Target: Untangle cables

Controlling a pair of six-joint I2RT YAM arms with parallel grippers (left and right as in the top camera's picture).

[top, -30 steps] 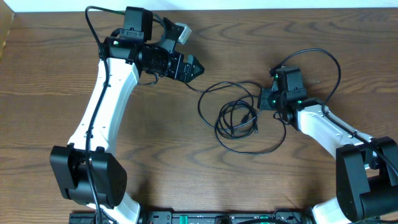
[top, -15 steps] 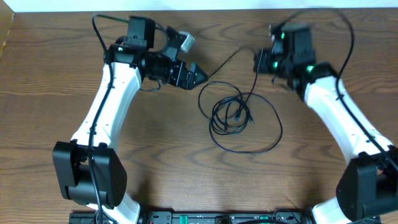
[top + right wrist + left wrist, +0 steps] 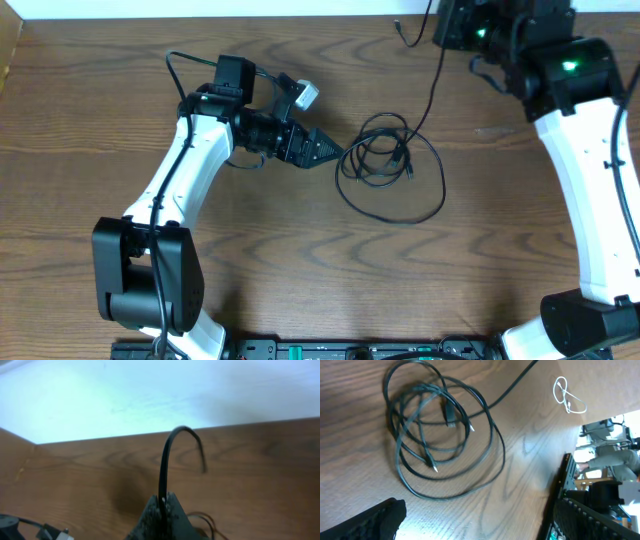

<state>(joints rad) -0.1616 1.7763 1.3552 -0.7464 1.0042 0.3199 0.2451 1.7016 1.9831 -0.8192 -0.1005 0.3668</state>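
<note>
- Tabletop [image 3: 250, 250] says we're mid pull-out: one strand held up out of the pile. Next it likely needs pulling away till its loops slip out.
- Cables [image 3: 385, 165] sit coiled mid-table, one black strand [image 3: 434, 80] running up toward the far edge.
- Right gripper [image 3: 161, 506] is pinched tight on that strand, free end arching over.
- Left gripper [image 3: 336, 153] sits just beside the coil; it's wide open.

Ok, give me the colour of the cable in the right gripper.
Black cable; right wrist view shows it best.
</note>
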